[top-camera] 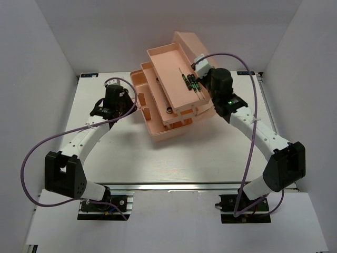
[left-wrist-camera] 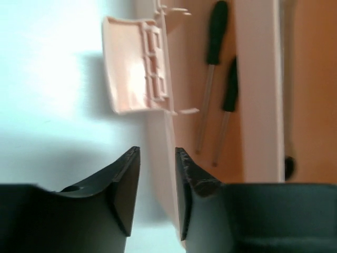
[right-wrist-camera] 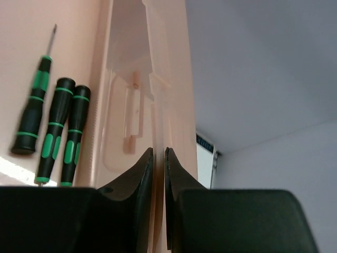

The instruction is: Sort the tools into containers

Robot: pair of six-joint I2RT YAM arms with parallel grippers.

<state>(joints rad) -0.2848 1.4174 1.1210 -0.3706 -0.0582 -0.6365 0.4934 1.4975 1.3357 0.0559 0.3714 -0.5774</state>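
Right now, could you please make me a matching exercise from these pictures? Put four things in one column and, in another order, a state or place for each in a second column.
Things:
1. left hand
2. right hand
3. screwdrivers
4. toolbox

States or places:
a. pink, opened out
b. shut on the lid's edge
c. open, left of the toolbox
d. side by side in the top tray

Pairs: 1-c, 2-b, 3-d, 4-a.

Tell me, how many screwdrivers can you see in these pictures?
5. Three green-banded screwdrivers lie side by side in the top tray. Two black-handled screwdrivers lie in another compartment by the latch. The trays may hide more.
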